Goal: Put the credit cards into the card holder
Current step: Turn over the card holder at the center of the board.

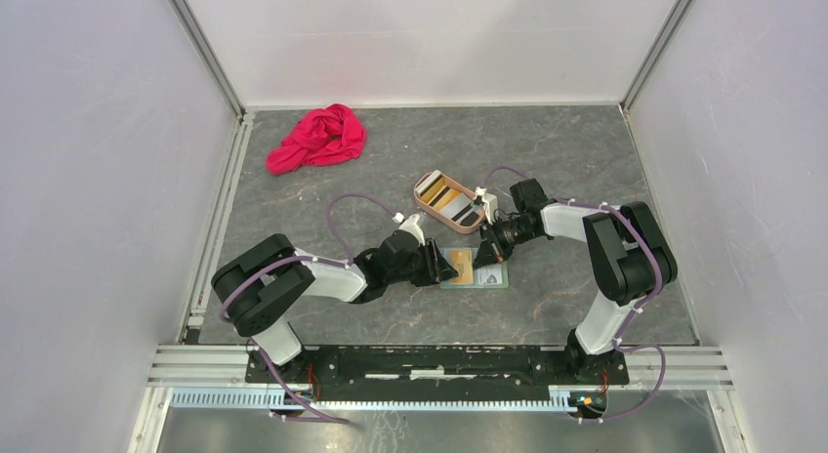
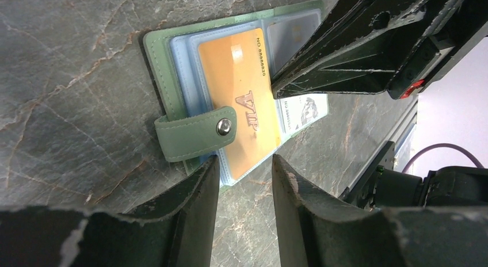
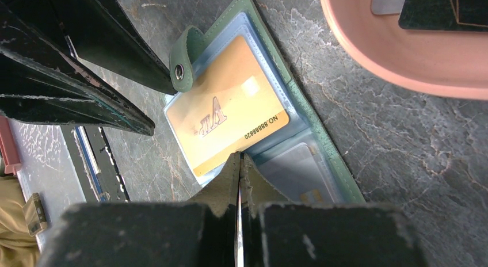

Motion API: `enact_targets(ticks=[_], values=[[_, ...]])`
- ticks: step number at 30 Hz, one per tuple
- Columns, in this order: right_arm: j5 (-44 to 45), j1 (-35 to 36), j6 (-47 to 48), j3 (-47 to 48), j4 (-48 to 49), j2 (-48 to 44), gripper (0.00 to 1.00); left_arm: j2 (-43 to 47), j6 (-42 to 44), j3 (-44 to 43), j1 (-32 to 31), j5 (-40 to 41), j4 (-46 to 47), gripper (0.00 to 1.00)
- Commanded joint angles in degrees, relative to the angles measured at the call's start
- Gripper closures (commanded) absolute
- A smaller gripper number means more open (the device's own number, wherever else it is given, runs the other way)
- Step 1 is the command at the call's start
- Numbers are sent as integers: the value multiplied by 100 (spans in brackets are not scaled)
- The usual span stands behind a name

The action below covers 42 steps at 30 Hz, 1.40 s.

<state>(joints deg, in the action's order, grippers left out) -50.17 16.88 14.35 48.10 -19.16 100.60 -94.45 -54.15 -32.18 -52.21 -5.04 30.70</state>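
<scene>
The sage-green card holder [image 1: 450,280] lies open on the table between both grippers, its snap tab [image 2: 195,133] folded over the blue pockets. An orange VIP credit card [image 2: 241,88] sits in one pocket and a grey card [image 3: 293,169] in the pocket beside it. My right gripper [image 3: 240,157] is shut and empty, with its tips at the holder's fold. My left gripper [image 2: 244,163] is open at the holder's near edge, one finger [image 2: 201,180] beside the tab.
A pinkish oval tray [image 1: 427,183] just behind the holder contains a gold card [image 1: 447,192] and a dark card [image 3: 443,8]. A red cloth [image 1: 317,139] lies at the back left. White walls enclose the table.
</scene>
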Motion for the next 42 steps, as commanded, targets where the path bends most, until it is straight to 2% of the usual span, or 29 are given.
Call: enact_targets(ticks=[1,6,32,42], values=[[78,34,50,16,15,99,100,18,-98,-143,17,96,-69,54],[78,30,49,23,13,101,100,33,-54,-165,17,69,-115,54],[43,30,77,24,-5,13,100,63,-423,70,17,-305,933,55],[108,35,153,24,-8,-182,100,-230,-394,-210,25,-149,768,60]])
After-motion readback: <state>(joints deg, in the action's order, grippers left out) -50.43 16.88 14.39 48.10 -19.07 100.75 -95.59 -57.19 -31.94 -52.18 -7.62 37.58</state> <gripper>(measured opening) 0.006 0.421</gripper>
